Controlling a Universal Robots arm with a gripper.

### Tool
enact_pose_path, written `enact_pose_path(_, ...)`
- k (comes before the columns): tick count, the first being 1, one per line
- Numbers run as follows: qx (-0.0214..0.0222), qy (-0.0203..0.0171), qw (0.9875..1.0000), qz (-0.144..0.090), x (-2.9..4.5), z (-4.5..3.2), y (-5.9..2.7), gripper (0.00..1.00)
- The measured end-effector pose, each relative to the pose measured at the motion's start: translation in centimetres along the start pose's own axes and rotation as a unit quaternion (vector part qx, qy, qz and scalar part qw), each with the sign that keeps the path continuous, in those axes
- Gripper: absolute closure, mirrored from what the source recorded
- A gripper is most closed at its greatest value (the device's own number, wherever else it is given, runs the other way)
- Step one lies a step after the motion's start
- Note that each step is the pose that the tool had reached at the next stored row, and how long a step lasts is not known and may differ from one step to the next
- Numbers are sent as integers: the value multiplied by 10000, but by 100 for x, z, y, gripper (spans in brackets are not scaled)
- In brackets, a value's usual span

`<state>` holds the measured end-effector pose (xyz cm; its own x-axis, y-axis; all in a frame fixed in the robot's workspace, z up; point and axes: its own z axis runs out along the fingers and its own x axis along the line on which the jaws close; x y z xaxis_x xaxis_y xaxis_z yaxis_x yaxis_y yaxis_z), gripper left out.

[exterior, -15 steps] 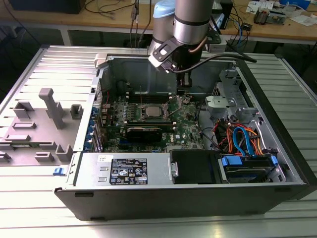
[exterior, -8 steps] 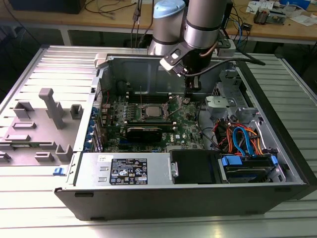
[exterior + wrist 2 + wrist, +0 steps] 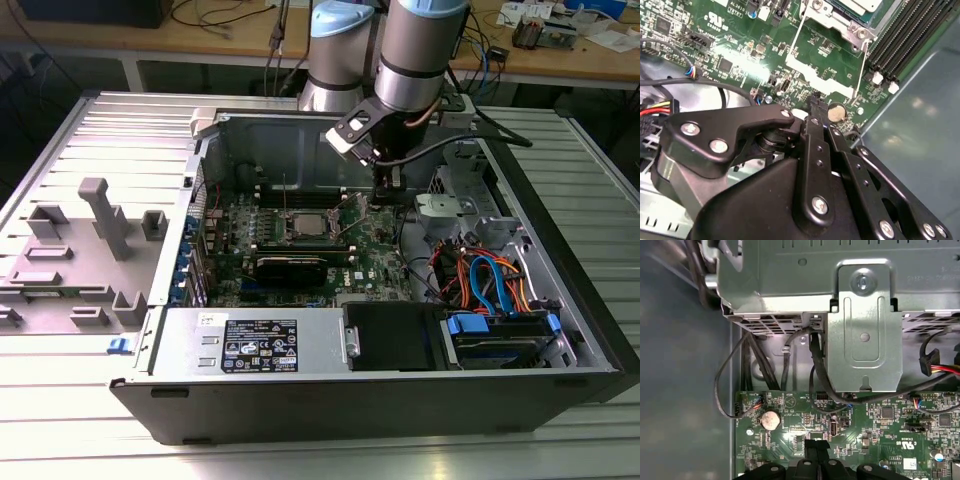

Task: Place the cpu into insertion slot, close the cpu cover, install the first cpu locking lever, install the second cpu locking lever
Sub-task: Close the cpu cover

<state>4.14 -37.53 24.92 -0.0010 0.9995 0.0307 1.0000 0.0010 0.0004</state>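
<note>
My black gripper (image 3: 385, 192) over green motherboard (image 3: 375, 255), jaws clenched on nothing, just beside round silver coin cell (image 3: 770, 419).
Exterior view: small flat dull-silver cpu (image 3: 305, 223) sits in black-rimmed insertion slot (image 3: 282, 225), apart from me. Second wrist view adds 2 thin wire locking levers (image 3: 796, 37) beside it.

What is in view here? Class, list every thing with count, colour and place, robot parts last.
table: one, grey metal, under everything.
computer case: one, black, open on the table.
motherboard: one, green, inside the case.
cpu: one, silver, mid-motherboard.
memory slots: several, black, beside the cpu.
coin battery: one, silver, near the motherboard's edge.
cables: several, blue and orange, exterior view's right of the case.
arm: one, grey, above the case.
gripper: one, black, shut, over the motherboard near the battery.
</note>
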Motion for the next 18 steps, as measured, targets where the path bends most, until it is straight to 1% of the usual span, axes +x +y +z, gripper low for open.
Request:
enact_pose_path(2, 7, 0, 10000, -74, -1, 24, -7, 89)
enact_pose_path(4, 20, -1, 10000, -94, -2, 24, -39, 89)
enact_pose_path(6, 33, 1, 9999, -98, -1, 25, -53, 89)
enact_pose_path(7, 35, 0, 9999, -99, -1, 24, -61, 89)
enact_pose_path(8, 35, 0, 9999, -99, 1, 25, -99, 89)
enact_pose_path(9, 35, 0, 9999, -99, 1, 24, -117, 89)
enact_pose_path(12, 35, 0, 9999, -99, 7, 25, -153, 89)
enact_pose_path(18, 35, 0, 9999, -101, 7, 25, -164, 89)
